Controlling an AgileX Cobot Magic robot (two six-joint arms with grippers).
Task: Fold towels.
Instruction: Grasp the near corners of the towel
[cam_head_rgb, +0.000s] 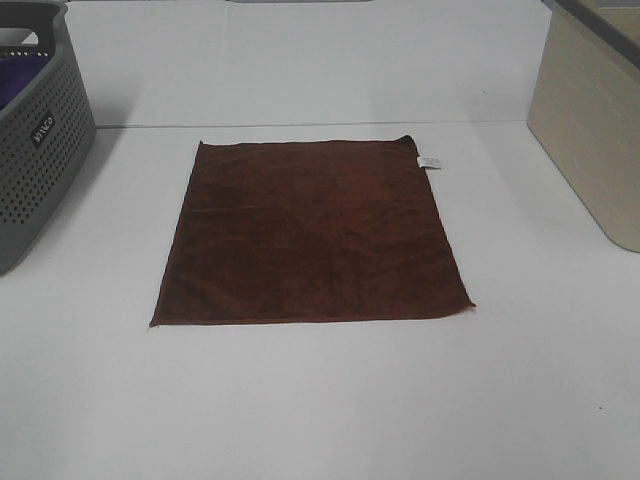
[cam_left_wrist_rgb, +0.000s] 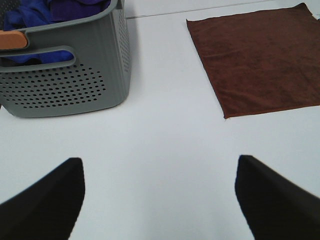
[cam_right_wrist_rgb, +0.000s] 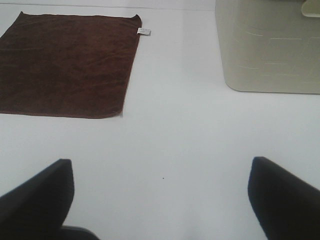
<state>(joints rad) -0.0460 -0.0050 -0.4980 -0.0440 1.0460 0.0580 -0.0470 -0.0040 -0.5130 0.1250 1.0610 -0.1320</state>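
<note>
A dark reddish-brown square towel (cam_head_rgb: 310, 235) lies flat and fully spread in the middle of the white table, with a small white care tag (cam_head_rgb: 429, 162) at its far right corner. It also shows in the left wrist view (cam_left_wrist_rgb: 260, 57) and in the right wrist view (cam_right_wrist_rgb: 67, 65), where the tag (cam_right_wrist_rgb: 144, 32) is visible. My left gripper (cam_left_wrist_rgb: 160, 200) is open and empty, over bare table short of the towel's near left corner. My right gripper (cam_right_wrist_rgb: 160, 200) is open and empty, over bare table short of the towel's near right corner. Neither arm shows in the exterior high view.
A grey perforated basket (cam_head_rgb: 35, 130) stands at the left edge of the table and holds purple and blue cloths (cam_left_wrist_rgb: 55, 10). A beige bin (cam_head_rgb: 590, 130) stands at the right, also seen in the right wrist view (cam_right_wrist_rgb: 270, 47). The white table (cam_head_rgb: 320, 400) surrounds the towel.
</note>
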